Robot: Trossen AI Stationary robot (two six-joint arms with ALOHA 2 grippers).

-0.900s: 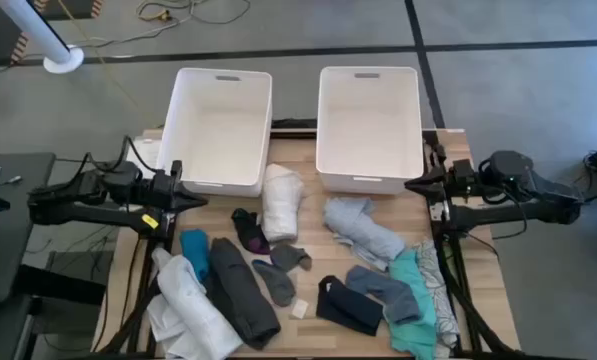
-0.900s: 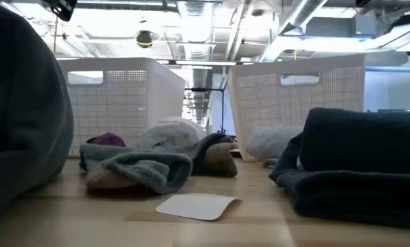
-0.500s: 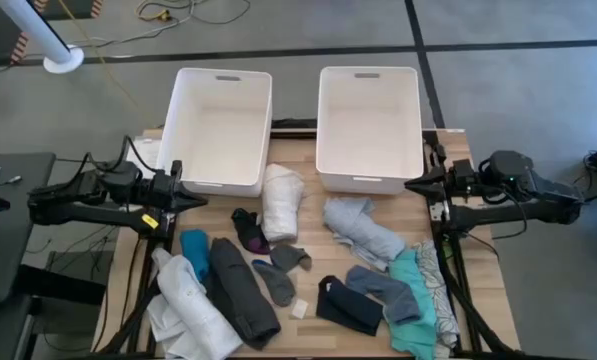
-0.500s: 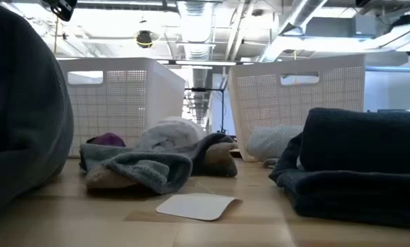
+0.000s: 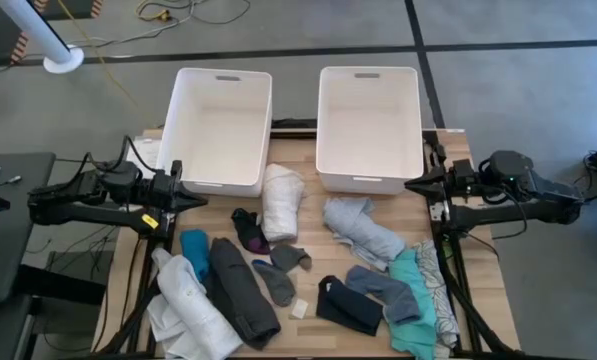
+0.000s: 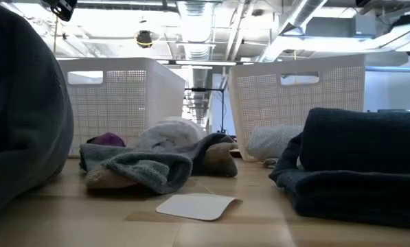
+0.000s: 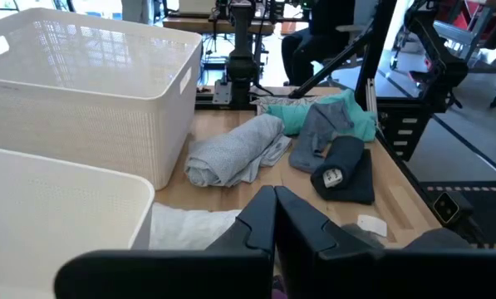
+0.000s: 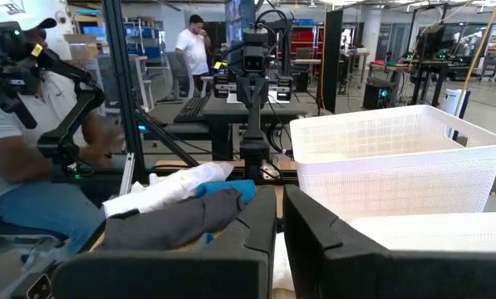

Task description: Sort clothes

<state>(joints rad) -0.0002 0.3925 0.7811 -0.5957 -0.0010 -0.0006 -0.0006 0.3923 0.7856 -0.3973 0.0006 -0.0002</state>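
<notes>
clothes [image 5: 308,270]: loose on tabletop [image 5: 308,215], 6 o'clock of both bins | left gripper [image 5: 200,200]: 9 o'clock edge, jaws closed, empty | right gripper [image 5: 410,184]: 3 o'clock edge, jaws nearly closed, empty

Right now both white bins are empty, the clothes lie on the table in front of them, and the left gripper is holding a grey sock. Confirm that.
Not quite. The left gripper is shut on nothing, beside the left bin, as the high view shows. The rest stands: both bins, including the right bin, are empty and the clothes lie on the table.
</notes>
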